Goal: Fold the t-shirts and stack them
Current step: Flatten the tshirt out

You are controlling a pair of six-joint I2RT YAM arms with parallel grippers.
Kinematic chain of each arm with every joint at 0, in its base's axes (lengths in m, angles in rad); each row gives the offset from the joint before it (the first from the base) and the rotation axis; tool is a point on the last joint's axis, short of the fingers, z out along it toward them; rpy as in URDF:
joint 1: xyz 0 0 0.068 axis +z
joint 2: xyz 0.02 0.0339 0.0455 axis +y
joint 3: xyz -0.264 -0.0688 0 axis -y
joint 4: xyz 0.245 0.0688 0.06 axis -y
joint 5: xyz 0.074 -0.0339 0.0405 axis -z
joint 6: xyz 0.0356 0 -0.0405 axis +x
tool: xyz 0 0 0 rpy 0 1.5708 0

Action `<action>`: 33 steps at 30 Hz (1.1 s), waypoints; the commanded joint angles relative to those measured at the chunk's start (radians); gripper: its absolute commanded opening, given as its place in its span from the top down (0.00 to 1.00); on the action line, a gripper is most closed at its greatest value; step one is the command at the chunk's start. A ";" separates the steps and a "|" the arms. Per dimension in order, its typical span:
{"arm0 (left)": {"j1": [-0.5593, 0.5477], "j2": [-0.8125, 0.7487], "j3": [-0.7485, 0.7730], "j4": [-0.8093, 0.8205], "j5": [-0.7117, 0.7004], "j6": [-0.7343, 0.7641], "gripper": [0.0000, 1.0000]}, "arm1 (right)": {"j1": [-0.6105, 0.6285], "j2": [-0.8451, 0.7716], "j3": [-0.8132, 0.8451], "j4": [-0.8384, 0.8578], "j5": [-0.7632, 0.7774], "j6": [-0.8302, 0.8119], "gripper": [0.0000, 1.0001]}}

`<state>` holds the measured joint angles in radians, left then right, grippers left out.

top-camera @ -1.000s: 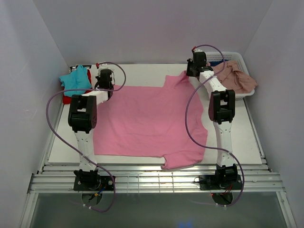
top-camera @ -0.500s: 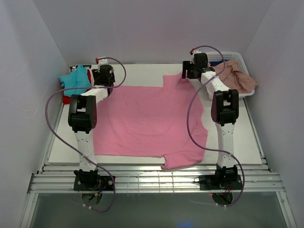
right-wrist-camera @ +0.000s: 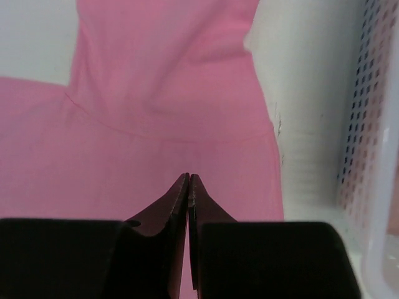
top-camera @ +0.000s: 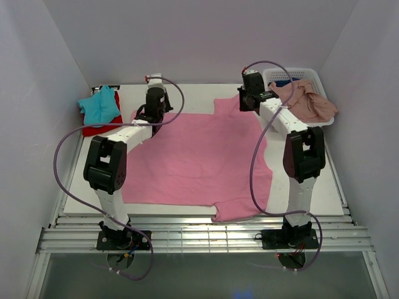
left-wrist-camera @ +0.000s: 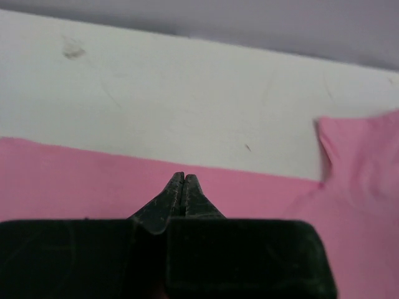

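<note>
A bright pink t-shirt [top-camera: 199, 156] lies spread flat on the white table [top-camera: 187, 93]. My left gripper [top-camera: 156, 115] is at its far left edge, tips pressed together well above the cloth [left-wrist-camera: 75, 180]; nothing shows between them. My right gripper [top-camera: 245, 107] hovers over the far right sleeve [right-wrist-camera: 162, 93], also shut, with no cloth seen in it. A teal t-shirt [top-camera: 100, 104] rests on a red one [top-camera: 100, 129] at the far left. A dusty salmon-pink t-shirt [top-camera: 308, 103] drapes over the basket, and a dark blue one [top-camera: 283, 81] peeks out inside.
The white lattice basket [top-camera: 299, 71] stands at the far right corner, its wall [right-wrist-camera: 374, 124] close beside my right gripper. Purple cables loop off both arms. White walls enclose the table on three sides.
My left gripper has moved right along the pink shirt's far edge. The right gripper has risen and shifted nearer the front by the sleeve. The shirt lies as before.
</note>
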<state>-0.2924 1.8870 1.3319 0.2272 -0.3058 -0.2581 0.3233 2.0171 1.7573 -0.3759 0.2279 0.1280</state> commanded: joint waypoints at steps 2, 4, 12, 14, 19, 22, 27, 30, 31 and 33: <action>-0.048 -0.005 -0.051 -0.058 0.142 -0.064 1.00 | -0.003 0.074 -0.053 -0.109 0.053 0.051 0.92; -0.048 0.020 -0.034 -0.107 0.137 -0.067 1.00 | -0.003 0.094 -0.051 -0.119 0.045 0.059 0.92; -0.048 0.006 -0.062 -0.140 0.093 -0.059 1.00 | -0.003 0.189 0.005 -0.161 0.053 0.087 0.92; -0.047 0.001 -0.069 -0.152 0.070 -0.056 1.00 | -0.003 0.222 0.027 -0.176 0.060 0.093 0.92; -0.047 0.017 -0.046 -0.282 0.005 -0.082 1.00 | -0.009 0.320 0.132 -0.225 0.067 0.104 0.92; -0.047 0.020 -0.059 -0.345 -0.032 -0.112 1.00 | -0.015 0.367 0.180 -0.253 0.060 0.108 0.92; -0.039 0.032 -0.112 -0.374 -0.082 -0.132 1.00 | -0.026 0.428 0.293 -0.285 0.037 0.110 0.92; -0.027 0.099 -0.067 -0.422 -0.041 -0.135 1.00 | -0.033 0.469 0.353 -0.304 0.025 0.110 0.92; -0.025 0.145 -0.048 -0.436 -0.027 -0.136 1.00 | -0.035 0.474 0.363 -0.302 0.019 0.111 0.92; -0.021 0.191 0.001 -0.465 -0.018 -0.135 1.00 | -0.043 0.483 0.387 -0.301 -0.001 0.111 0.92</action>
<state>-0.3279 2.0087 1.2720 -0.1528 -0.3443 -0.3794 0.2974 2.4439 2.1094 -0.6365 0.2638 0.2268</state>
